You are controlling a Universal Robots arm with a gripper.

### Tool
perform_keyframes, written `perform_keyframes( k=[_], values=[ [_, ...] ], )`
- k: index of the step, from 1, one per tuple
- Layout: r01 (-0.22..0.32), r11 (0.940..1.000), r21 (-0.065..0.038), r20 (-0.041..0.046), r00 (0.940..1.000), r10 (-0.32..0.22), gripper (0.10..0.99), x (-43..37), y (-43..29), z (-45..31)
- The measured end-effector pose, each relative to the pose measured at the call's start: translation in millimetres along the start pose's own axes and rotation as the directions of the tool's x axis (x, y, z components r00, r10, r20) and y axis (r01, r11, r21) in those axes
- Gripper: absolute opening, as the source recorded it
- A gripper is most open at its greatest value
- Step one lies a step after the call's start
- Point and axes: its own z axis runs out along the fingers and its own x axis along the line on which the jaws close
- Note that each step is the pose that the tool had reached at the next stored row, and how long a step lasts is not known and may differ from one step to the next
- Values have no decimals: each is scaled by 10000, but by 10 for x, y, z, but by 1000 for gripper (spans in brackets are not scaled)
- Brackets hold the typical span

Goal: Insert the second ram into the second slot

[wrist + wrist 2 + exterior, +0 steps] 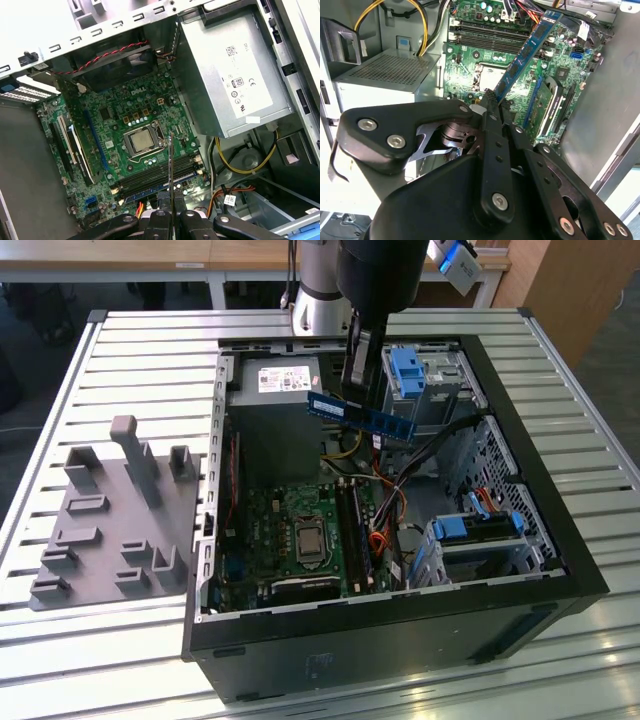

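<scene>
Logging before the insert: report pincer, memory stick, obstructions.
Pincer shut on memory stick. Stick in the air over the open case, not in any slot. Cables close beside the slots.

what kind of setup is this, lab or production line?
Probably a robotics lab test bench: an opened desktop PC case lies on a slatted metal table, a grey fixture plate beside it, and the gripper holds the second ram above the motherboard.

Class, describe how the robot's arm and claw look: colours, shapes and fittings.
The arm is a smooth silver-grey tube ending in a bulky black wrist housing. The claw is matte black, built of flat linkage bars joined by round silver bolts and narrowing to slim tips.
</scene>
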Motion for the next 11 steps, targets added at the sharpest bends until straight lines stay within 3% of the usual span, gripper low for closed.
perform_keyframes(
  k=[11],
  values=[
    [-99,10000,1,4,10000,99,137,0,0,0]
  ],
)
